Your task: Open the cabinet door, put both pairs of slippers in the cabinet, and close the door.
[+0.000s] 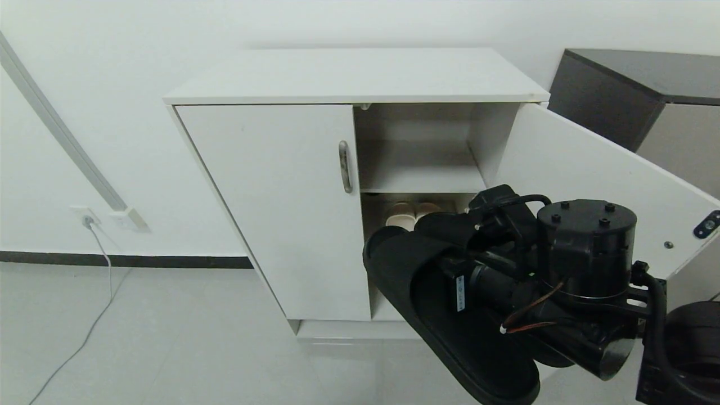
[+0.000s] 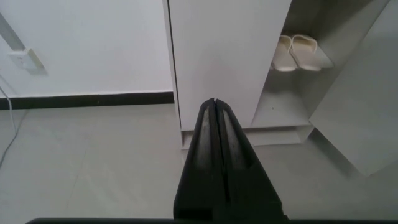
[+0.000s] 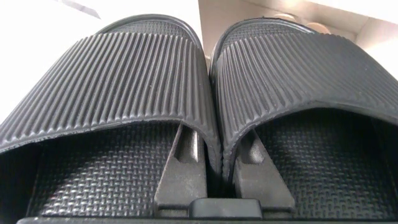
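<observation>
Two black slippers (image 1: 439, 315) in right jaws; two beige slippers (image 2: 311, 53) shelved; left jaws closed.

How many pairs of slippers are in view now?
2. Beige pair: inside the open cabinet. Black pair: held by the right tool outside it. The closed door may hide more.

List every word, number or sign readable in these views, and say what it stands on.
No text can be read.
White label on the right arm: print too small to read.
Cabinet, black slippers, wall sockets: no print shows.
</observation>
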